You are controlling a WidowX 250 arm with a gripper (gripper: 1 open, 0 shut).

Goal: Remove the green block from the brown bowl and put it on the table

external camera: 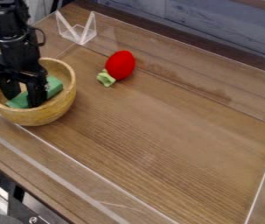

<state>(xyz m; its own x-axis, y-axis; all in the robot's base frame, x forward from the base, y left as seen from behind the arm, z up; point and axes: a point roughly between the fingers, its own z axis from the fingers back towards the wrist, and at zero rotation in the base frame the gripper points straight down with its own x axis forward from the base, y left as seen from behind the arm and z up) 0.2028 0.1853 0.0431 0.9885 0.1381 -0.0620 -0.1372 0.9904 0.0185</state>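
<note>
- Camera view, the only one given: the gripper (20, 94) is seen pointing straight down into the brown bowl (55, 108), near the worktop's left edge toward the far left corner.
- Its jaws are spread wide, with two dark fingers (7, 90) standing apart inside the bowl's rim.
- Nothing is clamped between the jaws; a gap is visible between them.
- The green block (52, 88) is seen lying inside the bowl, tilted against the inner wall on the side nearer the middle of the worktop.
- One finger is placed just beside the block's left part, and some green is visible between and below the fingers; whether the fingertips touch the block cannot be told.
- The black arm (12, 31) is seen rising from the gripper toward the top left of the picture.
- The bowl is set upright on the worktop (170, 140), just beside the clear plastic wall (122, 197) along the near and left edges.
- A red strawberry toy (121, 63) with a pale green stub is laid on the worktop to the right of the bowl, apart from it, toward the far edge.
- A small clear plastic piece (79, 29) is stood at the far edge, behind the bowl and the toy.
</note>
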